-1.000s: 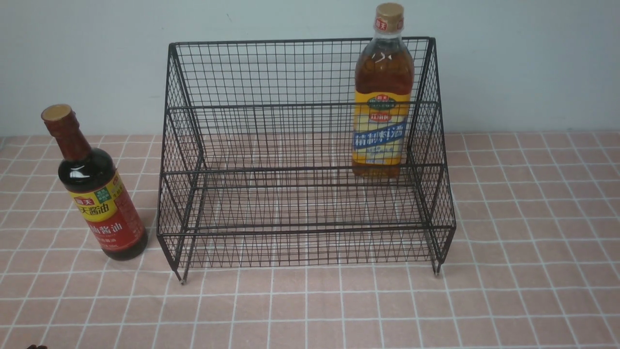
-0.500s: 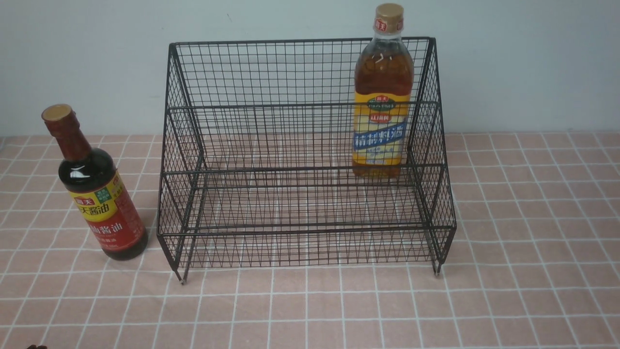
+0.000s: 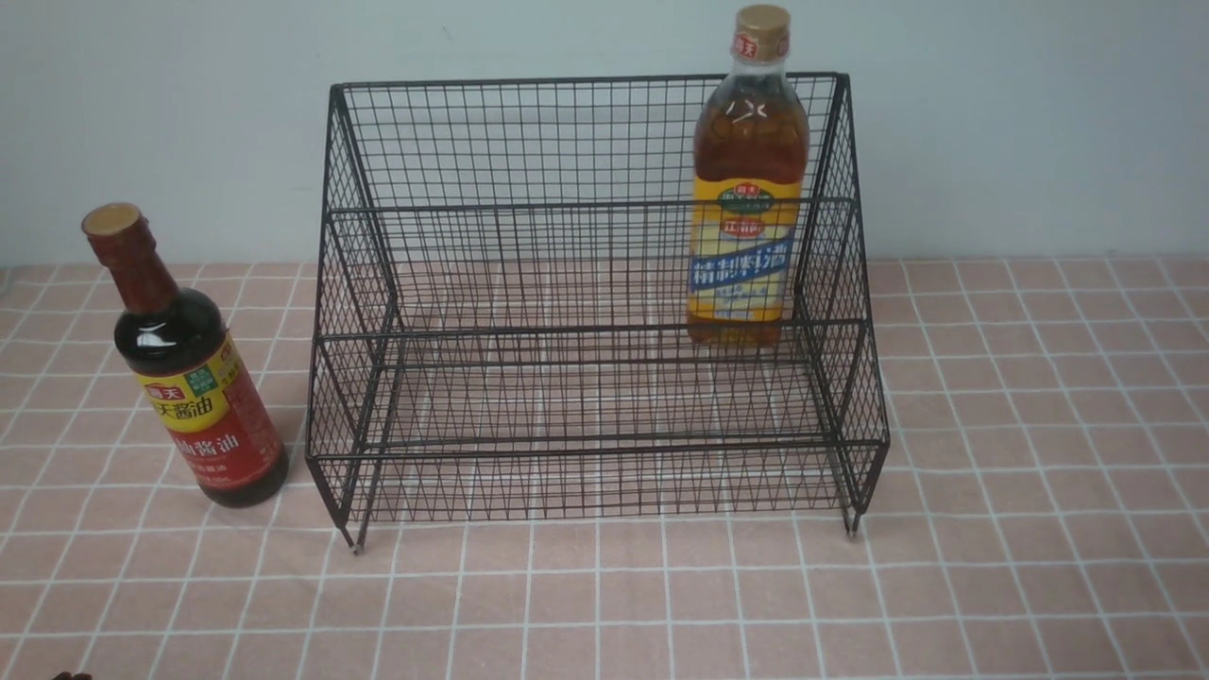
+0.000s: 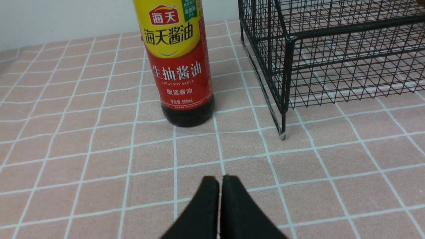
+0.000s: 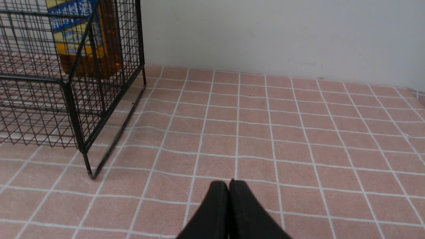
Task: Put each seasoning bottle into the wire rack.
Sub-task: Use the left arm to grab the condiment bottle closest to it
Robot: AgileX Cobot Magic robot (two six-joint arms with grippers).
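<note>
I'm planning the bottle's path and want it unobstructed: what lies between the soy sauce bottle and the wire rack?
Only a strip of checked cloth separates the soy sauce bottle from the rack, seen in the left wrist view.

My front view looks forward and down from above the table (image 3: 604, 595), far enough back to take in the whole wire rack (image 3: 595, 331) and both bottles. My left wrist camera sits closer and lower, facing the soy-sauce bottle (image 4: 179, 66) and the rack's left end. My right wrist camera looks low across the table toward the wall (image 5: 282, 33), catching the rack's right end. The front view shares the soy-sauce bottle with the left wrist view, and the amber bottle (image 3: 746, 217) with the right.
</note>
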